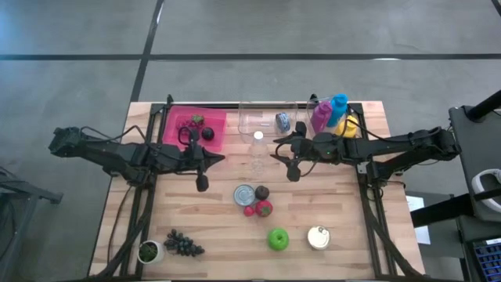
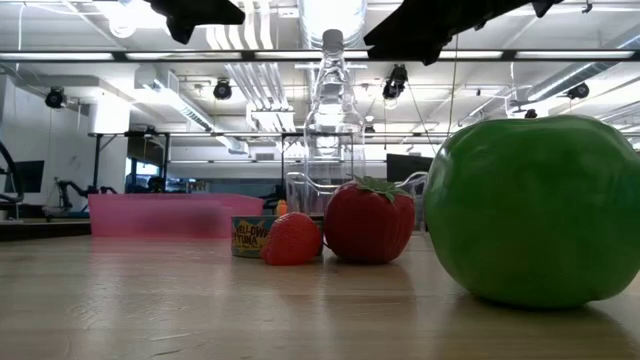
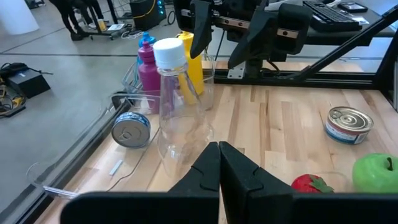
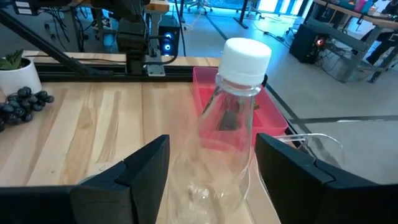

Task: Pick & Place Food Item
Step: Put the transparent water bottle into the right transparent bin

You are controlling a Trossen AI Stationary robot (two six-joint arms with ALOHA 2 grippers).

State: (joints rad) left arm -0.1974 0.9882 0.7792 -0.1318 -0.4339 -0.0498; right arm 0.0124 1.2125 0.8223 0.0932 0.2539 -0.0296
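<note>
Clear bottle [image 1: 257, 151] stood upright at frame centre, flanked by the right hand [image 1: 276, 150] with fingers apart, left hand [image 1: 220, 159] pressed together just left of it, wooden worktop [image 1: 337, 211] strewn with food, grey floor beyond.

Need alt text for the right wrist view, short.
A clear plastic bottle with a white cap stands upright on the wooden table between the right gripper's open fingers, not yet gripped. Behind it sits a pink tray; farther back, dark grapes and a small potted plant.
</note>
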